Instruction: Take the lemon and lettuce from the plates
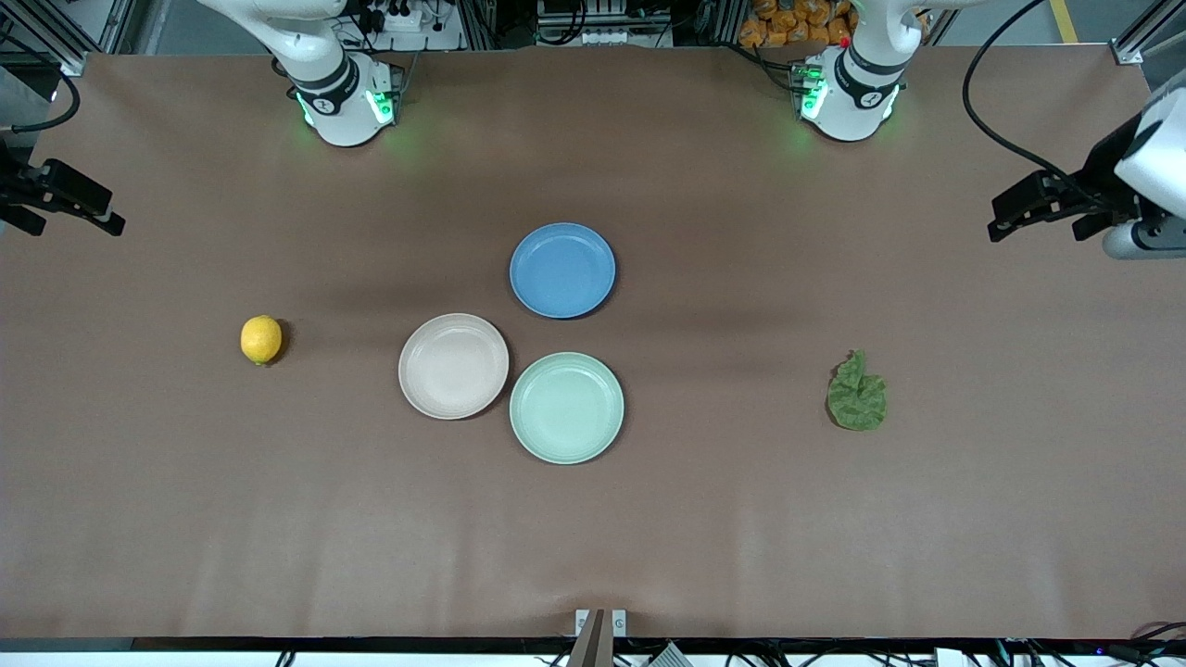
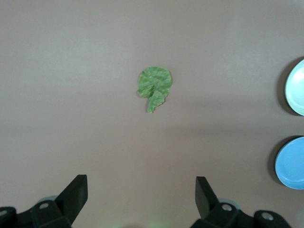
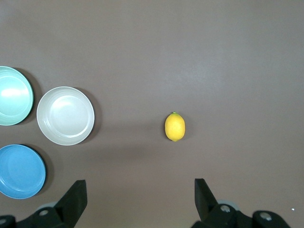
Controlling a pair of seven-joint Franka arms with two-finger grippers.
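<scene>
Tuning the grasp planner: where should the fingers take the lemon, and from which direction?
Come straight down on the lemon and close the right gripper across its narrow middle. It lies on its side on the bare table, long axis toward the front camera, so the waist is the shortest span. Nothing stands beside it; the beige-pink plate sits well apart. Fingers are open.

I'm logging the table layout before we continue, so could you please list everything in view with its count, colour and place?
small oval lemon: one, bright yellow, on the bare table toward the right arm's end, on no plate.
wrinkly lettuce leaf: one, dark green, on the table toward the left arm's end.
round beige-pink plate: one, mid-table, empty.
round mint green plate: one, beside it, nearest the front camera.
round blue plate: one, farthest from the camera.
brown table: one.
left gripper: fingers open, above the lettuce's end.
right gripper: fingers open, above the lemon's end.
</scene>
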